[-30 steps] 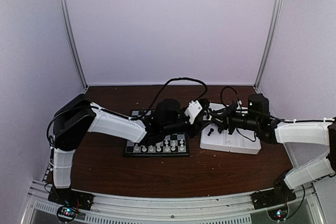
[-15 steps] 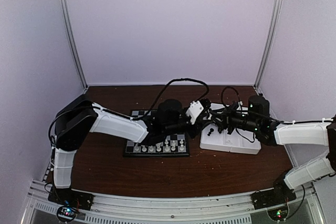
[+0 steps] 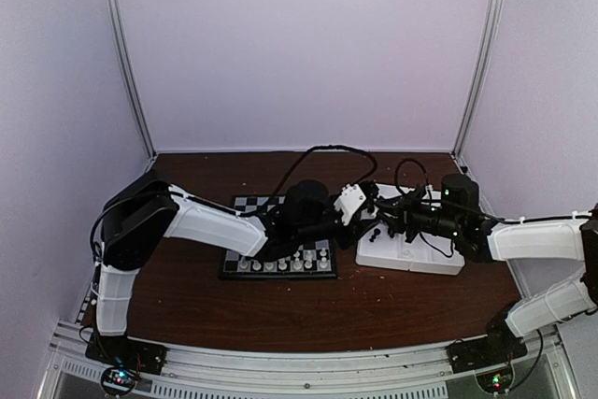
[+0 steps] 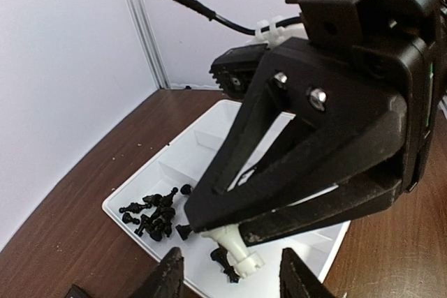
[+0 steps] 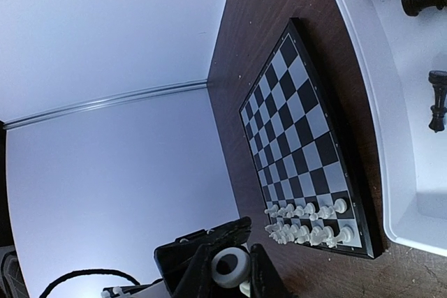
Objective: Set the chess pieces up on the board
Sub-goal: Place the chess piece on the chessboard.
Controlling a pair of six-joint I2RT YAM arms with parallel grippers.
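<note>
Chess pieces, white set (image 5: 307,227): two rows stand upright on the board (image 5: 297,120), along its edge nearest the arm bases, long axes vertical.

White piece (image 4: 237,255): pinched at the fingertips of the right gripper (image 4: 222,234), which is clenched on it.
- Left wrist view: the piece sticks out past the tips, and its long axis is tilted, running down and to the right from them.
- Right wrist view: it shows as a pale ring with a dark centre between the two fingers, so one end faces that camera.
- Which end is the head: cannot tell.

Black pieces (image 4: 155,214): a loose heap below and to the left of the right gripper in the left wrist view, lying on their sides at mixed headings.

Tray (image 3: 425,261): white and divided. It sits on the table (image 3: 280,315) directly under the right gripper, just beside the board, and the black heap lies in one of its compartments.

Right arm (image 3: 533,238): stretched low from the right, forearm near level and wrist over the tray. Its gripper points toward the board.

Left arm (image 3: 206,226): elbow raised at the left, forearm reaching across above the board, wrist out past the board edge on the tray side.

Left gripper (image 4: 232,282): faces the right gripper at close range. Its fingers are apart and released, with nothing between them. The held white piece sits just ahead of that gap, not touching either finger.
</note>
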